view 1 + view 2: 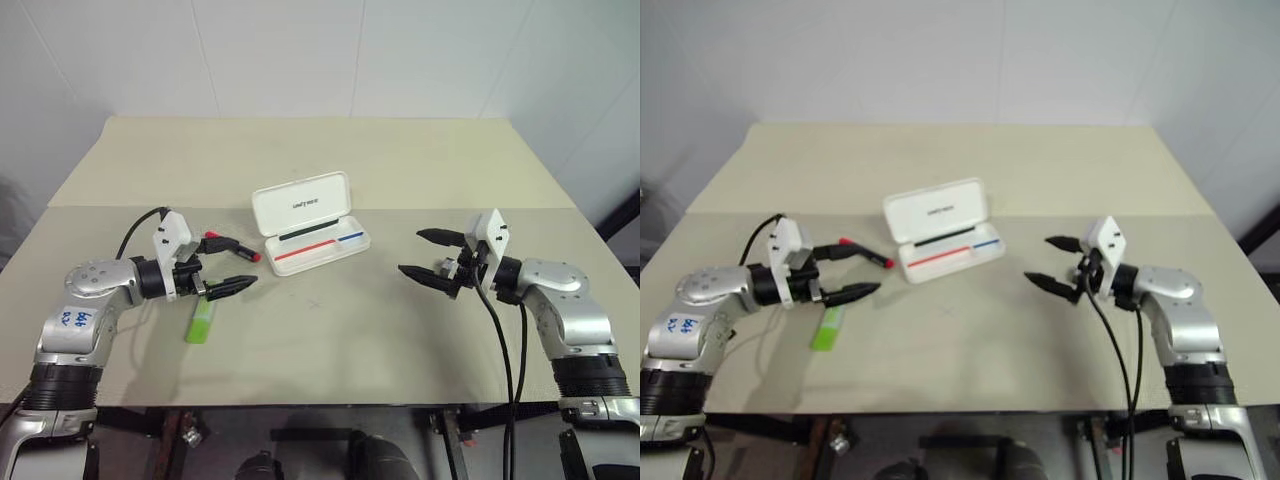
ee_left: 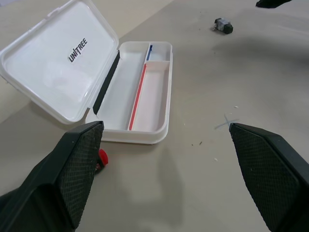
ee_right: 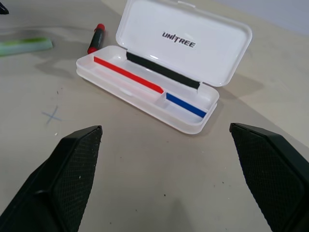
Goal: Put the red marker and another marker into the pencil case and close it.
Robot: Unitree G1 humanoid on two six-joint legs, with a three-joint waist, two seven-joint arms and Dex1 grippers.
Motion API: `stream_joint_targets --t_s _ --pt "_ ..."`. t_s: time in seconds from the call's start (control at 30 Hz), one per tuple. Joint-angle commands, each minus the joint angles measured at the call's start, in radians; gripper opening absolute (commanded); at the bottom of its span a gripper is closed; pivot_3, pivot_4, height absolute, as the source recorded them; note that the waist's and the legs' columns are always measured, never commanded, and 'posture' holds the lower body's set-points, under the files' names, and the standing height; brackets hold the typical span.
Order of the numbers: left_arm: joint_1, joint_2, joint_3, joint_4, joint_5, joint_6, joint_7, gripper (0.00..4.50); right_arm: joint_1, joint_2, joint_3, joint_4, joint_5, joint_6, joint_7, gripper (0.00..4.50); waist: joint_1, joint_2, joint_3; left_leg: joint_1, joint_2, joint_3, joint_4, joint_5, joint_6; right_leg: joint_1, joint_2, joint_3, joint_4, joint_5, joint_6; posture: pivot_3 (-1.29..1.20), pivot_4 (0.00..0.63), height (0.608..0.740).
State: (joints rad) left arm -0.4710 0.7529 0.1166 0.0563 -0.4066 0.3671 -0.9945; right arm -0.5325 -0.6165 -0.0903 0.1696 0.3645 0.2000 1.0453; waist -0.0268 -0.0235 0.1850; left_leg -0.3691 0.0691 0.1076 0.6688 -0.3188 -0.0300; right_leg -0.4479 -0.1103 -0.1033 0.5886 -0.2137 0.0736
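Observation:
The white pencil case (image 1: 312,222) lies open in the middle of the table, lid tilted back, with red and blue stripes inside and nothing in its tray (image 3: 145,87). To its left lies the red marker (image 1: 238,248), one end behind my left gripper's upper finger. The light green highlighter (image 1: 201,320) lies nearer the front edge, just below that gripper. My left gripper (image 1: 235,265) hovers open and empty above both, pointing toward the case. My right gripper (image 1: 411,252) is open and empty right of the case, pointing toward it.
The beige table (image 1: 330,350) has a seam running across behind the case, and its front edge lies close below both arms. A small blue cross (image 3: 51,116) is marked on the surface in front of the case. Black cables hang from both wrists.

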Motion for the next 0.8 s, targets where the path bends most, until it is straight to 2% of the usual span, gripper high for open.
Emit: stream_joint_targets --t_s 0.03,0.2,0.53,0.8 --pt "-0.026 0.021 0.016 -0.023 0.001 0.012 0.005 4.44 0.006 0.011 -0.033 -0.064 0.029 0.003 -0.035 4.50 -0.001 0.000 0.000 0.000 0.000 0.000 0.000 0.000 0.000 0.000 0.000 0.000 0.000 0.000 0.000 0.00 0.150 0.740" --pt "-0.075 -0.004 -0.017 0.015 0.025 0.000 0.005 4.44 0.030 0.071 -0.018 -0.094 0.031 -0.010 -0.096 4.50 0.001 0.000 0.000 0.000 0.000 0.000 0.000 0.000 0.000 0.000 0.000 0.000 0.000 0.000 0.000 0.00 0.150 0.740" --pt "-0.209 -0.073 -0.103 0.157 0.080 -0.054 -0.038 4.44 0.070 0.097 -0.013 -0.205 0.049 0.034 -0.148 4.50 0.008 0.000 0.000 -0.001 0.000 0.000 0.000 0.000 0.000 0.000 0.000 0.000 0.000 0.000 0.000 0.00 0.150 0.740" --pt "-0.372 -0.188 -0.200 0.410 0.146 -0.155 -0.138 4.44 0.123 0.095 -0.039 -0.203 0.035 0.004 -0.177 4.50 0.025 0.000 0.000 -0.002 -0.001 0.000 0.005 0.000 0.000 0.000 0.000 0.000 0.001 0.000 0.000 0.00 0.150 0.740"
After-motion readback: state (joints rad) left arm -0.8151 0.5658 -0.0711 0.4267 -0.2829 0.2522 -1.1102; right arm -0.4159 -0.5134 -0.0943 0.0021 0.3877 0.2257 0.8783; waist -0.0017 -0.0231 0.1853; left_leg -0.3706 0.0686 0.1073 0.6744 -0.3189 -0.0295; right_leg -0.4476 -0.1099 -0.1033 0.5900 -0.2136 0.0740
